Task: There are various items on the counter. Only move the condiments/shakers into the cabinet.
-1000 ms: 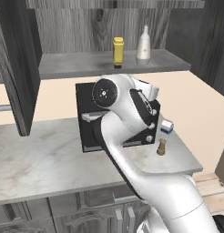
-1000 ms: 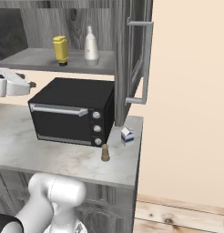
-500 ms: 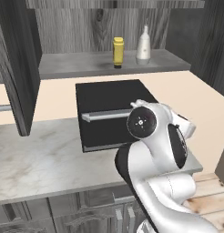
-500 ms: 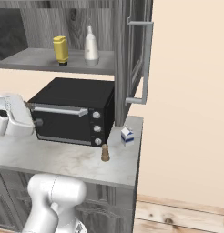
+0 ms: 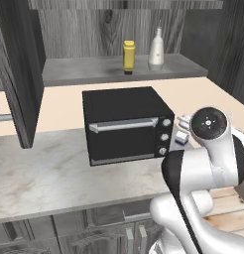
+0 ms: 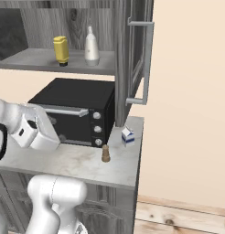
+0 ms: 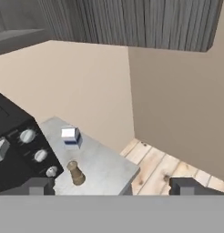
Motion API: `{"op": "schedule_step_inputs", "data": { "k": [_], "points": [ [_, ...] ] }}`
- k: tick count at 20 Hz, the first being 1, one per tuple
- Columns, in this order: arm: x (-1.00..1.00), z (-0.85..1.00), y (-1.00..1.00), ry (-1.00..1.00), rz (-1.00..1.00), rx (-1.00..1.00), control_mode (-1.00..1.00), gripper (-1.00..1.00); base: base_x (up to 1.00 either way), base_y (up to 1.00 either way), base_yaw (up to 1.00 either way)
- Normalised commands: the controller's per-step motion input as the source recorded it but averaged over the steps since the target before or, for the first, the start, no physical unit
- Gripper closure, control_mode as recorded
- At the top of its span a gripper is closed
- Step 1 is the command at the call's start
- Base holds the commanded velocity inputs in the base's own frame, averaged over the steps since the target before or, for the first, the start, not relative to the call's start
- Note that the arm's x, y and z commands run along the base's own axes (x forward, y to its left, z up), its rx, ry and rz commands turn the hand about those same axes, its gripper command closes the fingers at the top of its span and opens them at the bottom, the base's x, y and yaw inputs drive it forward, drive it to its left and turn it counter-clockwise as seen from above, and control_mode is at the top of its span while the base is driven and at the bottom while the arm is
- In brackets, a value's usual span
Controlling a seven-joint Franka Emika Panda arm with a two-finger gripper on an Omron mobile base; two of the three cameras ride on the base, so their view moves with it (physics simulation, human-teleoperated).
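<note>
On the cabinet's grey shelf [image 5: 84, 74] [image 6: 36, 61] stand the yellow squeeze bottle [image 5: 128, 56] [image 6: 61, 50] and the white narrow-necked bottle [image 5: 155, 48] [image 6: 91, 44]. The brown mill-shaped shaker [image 6: 105, 154] [image 7: 76, 173] stands upright on the marble counter [image 6: 77, 160] [image 7: 102, 164] near its right end, in front of the oven's knobs. The blue-and-white box [image 6: 127, 136] [image 7: 70, 136] sits just behind it. My gripper [image 7: 113, 187] is open and holds nothing; it hovers above and in front of the shaker, with its fingertips [image 7: 38, 186] set wide apart.
A black toaster oven [image 5: 126, 124] [image 6: 75, 109] takes up the counter left of the shaker. An open dark cabinet door [image 6: 135, 59] hangs above the counter's right end and another door [image 5: 15, 74] stands open on the left. Wooden floor [image 7: 164, 168] lies beyond the counter's end.
The arm has swung down and to the right, away from the oven's front, toward the counter's right end. The gripper stays open. Both bottles on the shelf have not moved.
</note>
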Motion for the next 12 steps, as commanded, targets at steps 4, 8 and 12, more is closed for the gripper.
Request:
{"op": "schedule_step_inputs", "data": {
  "k": [4,8,12],
  "points": [
    [0.0,-0.46,-0.7,0.04,0.25,0.0,-1.0,-1.0,0.0,0.0,0.0],
    [0.0,-0.66,-0.71,0.01,0.48,0.0,-1.0,-1.0,0.0,0.0,0.0],
    [0.0,-0.62,-0.53,0.0,0.65,0.0,-1.0,-1.0,0.0,0.0,0.0]
  ]
}}
